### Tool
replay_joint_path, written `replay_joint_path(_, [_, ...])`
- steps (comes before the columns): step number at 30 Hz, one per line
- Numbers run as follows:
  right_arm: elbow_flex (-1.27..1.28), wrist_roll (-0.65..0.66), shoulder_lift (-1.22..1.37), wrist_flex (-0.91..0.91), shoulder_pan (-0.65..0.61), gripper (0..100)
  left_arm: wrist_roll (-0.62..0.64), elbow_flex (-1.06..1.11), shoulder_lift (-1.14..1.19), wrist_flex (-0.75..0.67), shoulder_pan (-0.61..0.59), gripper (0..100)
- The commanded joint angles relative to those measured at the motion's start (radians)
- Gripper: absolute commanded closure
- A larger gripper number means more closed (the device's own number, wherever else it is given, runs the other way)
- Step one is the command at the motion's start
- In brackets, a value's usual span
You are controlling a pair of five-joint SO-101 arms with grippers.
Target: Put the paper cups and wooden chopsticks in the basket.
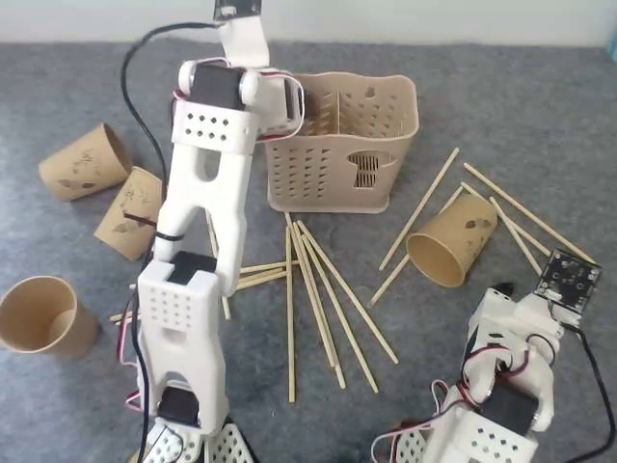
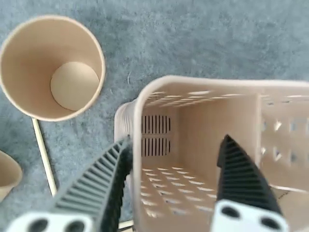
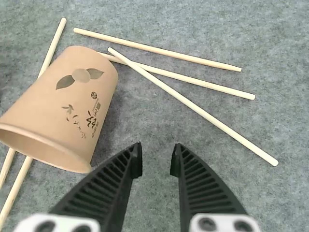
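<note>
The basket looks empty; four paper cups and scattered wooden chopsticks sit on the table around it, with the left gripper wide open and empty above the basket and the right gripper slightly parted, empty, beside a tipped cup.

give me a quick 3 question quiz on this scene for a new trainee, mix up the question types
1. True or false: the basket holds no cup yet.
2. Pick one. The left end effector is: A over the basket, B behind it, C far off from it.
3. Fill in: the cup by the right end effector lies on its ___.

Key: 1 true; 2 A; 3 side.
</note>
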Motion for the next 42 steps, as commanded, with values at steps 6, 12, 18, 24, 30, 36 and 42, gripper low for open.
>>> replay_joint_path(6, [0.008,0.015,-0.013,-0.033,0.007,88.7,-0.011,-0.05,-0.046,0.031,-0.002,71])
replay_joint_path(12, [0.008,0.015,-0.013,-0.033,0.007,88.7,-0.011,-0.058,0.064,0.02,-0.002,76])
replay_joint_path(18, [0.008,0.015,-0.013,-0.033,-0.012,88.7,-0.006,-0.059,0.069,-0.043,0.011,99])
replay_joint_path(24, [0.009,0.015,-0.012,-0.033,-0.022,88.7,0.014,-0.133,0.069,-0.041,0.04,99])
replay_joint_path(30, [0.009,0.015,-0.012,-0.033,-0.022,88.7,0.176,-0.226,0.08,-0.011,0.046,99])
replay_joint_path(36, [0.009,0.015,-0.012,-0.033,-0.022,88.7,0.201,-0.229,0.104,-0.014,0.048,99])
replay_joint_path(42, [0.009,0.015,-0.012,-0.033,-0.021,88.7,0.201,-0.229,0.212,-0.021,0.048,99])
